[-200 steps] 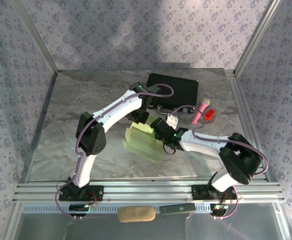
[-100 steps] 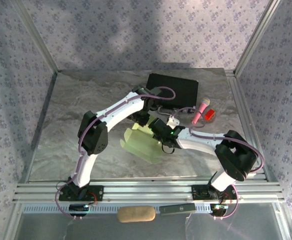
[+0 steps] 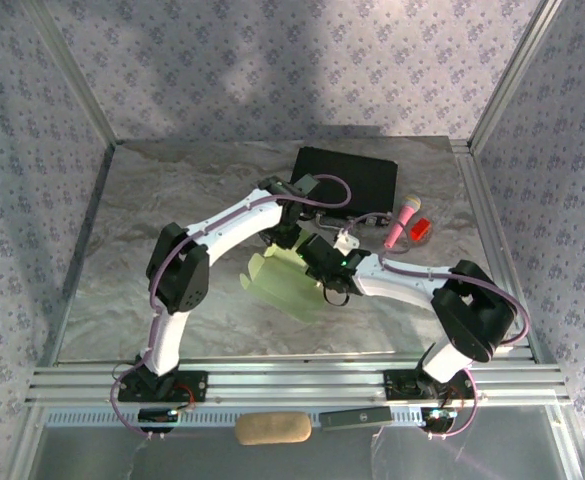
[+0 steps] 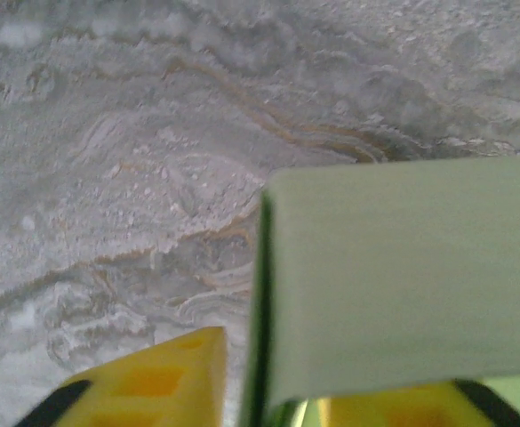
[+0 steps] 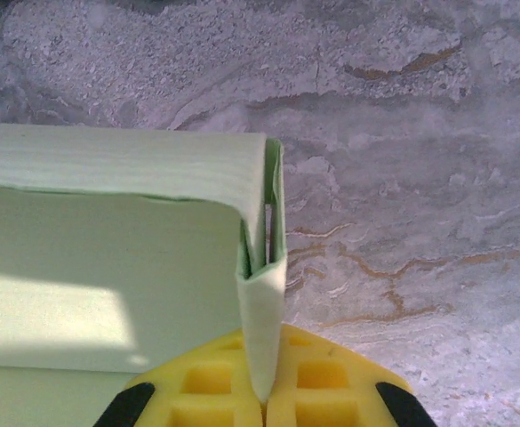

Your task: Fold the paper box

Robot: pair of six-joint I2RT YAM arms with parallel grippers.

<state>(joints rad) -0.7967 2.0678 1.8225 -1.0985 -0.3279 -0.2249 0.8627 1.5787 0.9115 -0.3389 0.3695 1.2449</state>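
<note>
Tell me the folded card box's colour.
Pale yellow-green paper box, best in the right wrist view.

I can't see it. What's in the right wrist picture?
The yellow right tool is shut on a folded edge of the pale green paper box. The rest of the box spreads out to the left, over a grey marbled table.

On the table, paper box at ctr, case behind it twd back edge.
</note>
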